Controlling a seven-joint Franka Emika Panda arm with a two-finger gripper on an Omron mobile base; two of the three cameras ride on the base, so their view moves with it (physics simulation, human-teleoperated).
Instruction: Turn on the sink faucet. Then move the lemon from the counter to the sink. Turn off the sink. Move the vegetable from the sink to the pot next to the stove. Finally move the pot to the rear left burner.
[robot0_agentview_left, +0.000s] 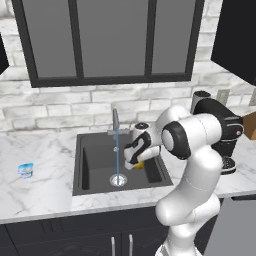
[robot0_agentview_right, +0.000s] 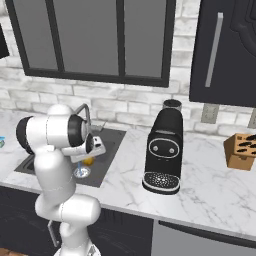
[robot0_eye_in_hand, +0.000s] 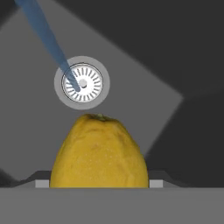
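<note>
While gripped, the lemon (robot0_eye_in_hand: 99, 153) seemingly points lengthwise toward the drain (robot0_eye_in_hand: 82, 82).

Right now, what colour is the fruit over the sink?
Bright yellow; the lemon shows best in the hand view.

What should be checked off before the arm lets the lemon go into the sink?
1. Water running from the sink faucet: ok, a blue stream falls to the drain.
2. Lemon between the fingers of the gripper: ok, held.
3. Gripper above the sink and not the counter: ok.
4. Basin floor under the lemon free of other things: ok as far as the hand view shows.
5. Lemon clear of the basin floor: cannot tell how far.
</note>
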